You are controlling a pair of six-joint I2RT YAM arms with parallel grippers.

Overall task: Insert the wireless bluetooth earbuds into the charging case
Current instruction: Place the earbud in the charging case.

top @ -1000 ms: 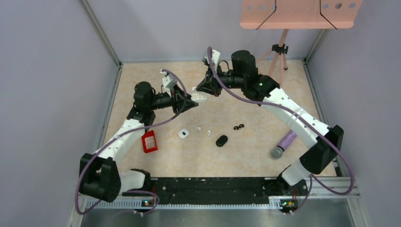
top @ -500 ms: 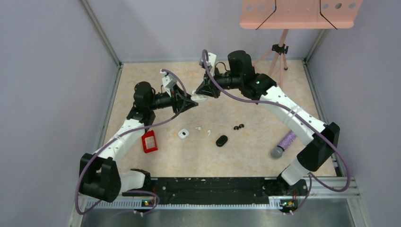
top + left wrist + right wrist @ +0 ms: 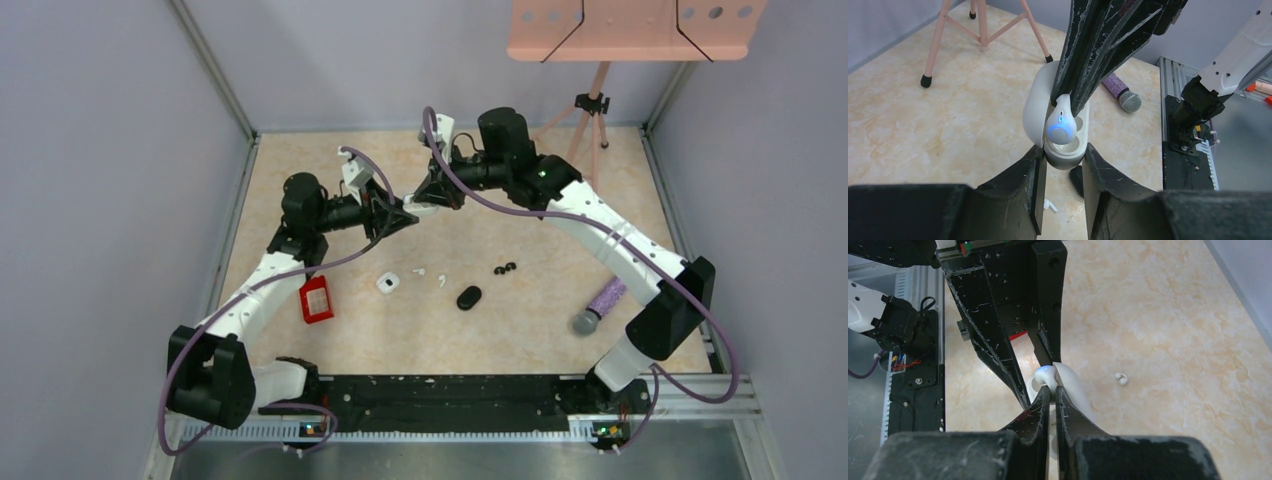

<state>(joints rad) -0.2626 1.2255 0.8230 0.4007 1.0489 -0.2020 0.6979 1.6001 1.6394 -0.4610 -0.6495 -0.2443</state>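
Observation:
My left gripper (image 3: 1063,154) is shut on an open white charging case (image 3: 1064,156), held above the table with its lid (image 3: 1034,107) swung to the left. My right gripper (image 3: 1050,389) is shut on a white earbud (image 3: 1044,374) with a blue light. The earbud (image 3: 1060,127) sits at the case's open well, touching its rim. In the top view the two grippers meet over the back middle of the table, left (image 3: 405,213) and right (image 3: 433,198). Two loose white earbuds (image 3: 419,270) and a black pair (image 3: 506,268) lie on the table.
A small white case (image 3: 388,283), a black case (image 3: 468,297), a red box (image 3: 317,299) and a purple microphone (image 3: 603,304) lie on the near half. A pink tripod (image 3: 592,110) stands at the back right. Another white earbud (image 3: 1121,378) lies beside the grippers.
My right gripper has moved a little left with the earbud, closing onto the case held by the left gripper. The left arm has stayed still.

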